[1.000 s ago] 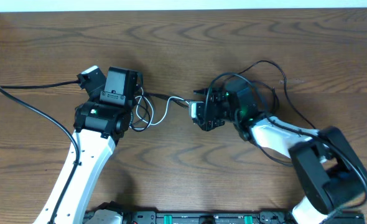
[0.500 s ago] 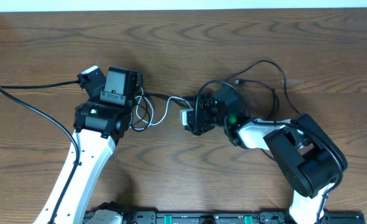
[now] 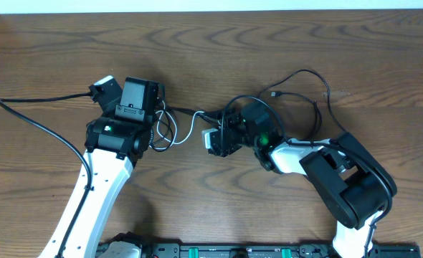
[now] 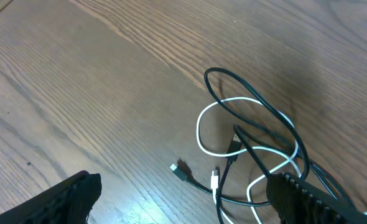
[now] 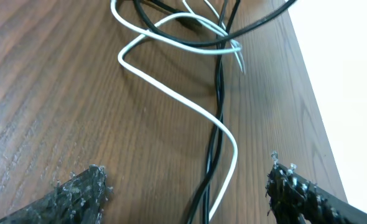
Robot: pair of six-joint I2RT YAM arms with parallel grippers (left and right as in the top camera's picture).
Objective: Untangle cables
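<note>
The cables lie tangled on the wooden table between my two arms. In the overhead view a white cable (image 3: 191,129) and thin black cables (image 3: 170,130) loop beside my left gripper (image 3: 156,127), and one black cable (image 3: 319,89) trails off to the right. The left wrist view shows a white loop (image 4: 199,134) crossed by a black loop (image 4: 258,106), with a black plug (image 4: 178,169) and a white plug (image 4: 214,180) lying free. My left gripper (image 4: 186,205) is open and empty just before them. My right gripper (image 5: 190,199) is open, its fingers either side of two twisted black cables (image 5: 218,124) and the white cable (image 5: 171,93).
A thick black arm cable (image 3: 39,125) runs left from my left arm. The table's far edge (image 3: 211,10) meets a white surface at the top. In the right wrist view the table edge (image 5: 305,93) lies close on the right.
My right gripper has moved left along the cables towards the tangle. My left arm and the loops beside it have not moved.
</note>
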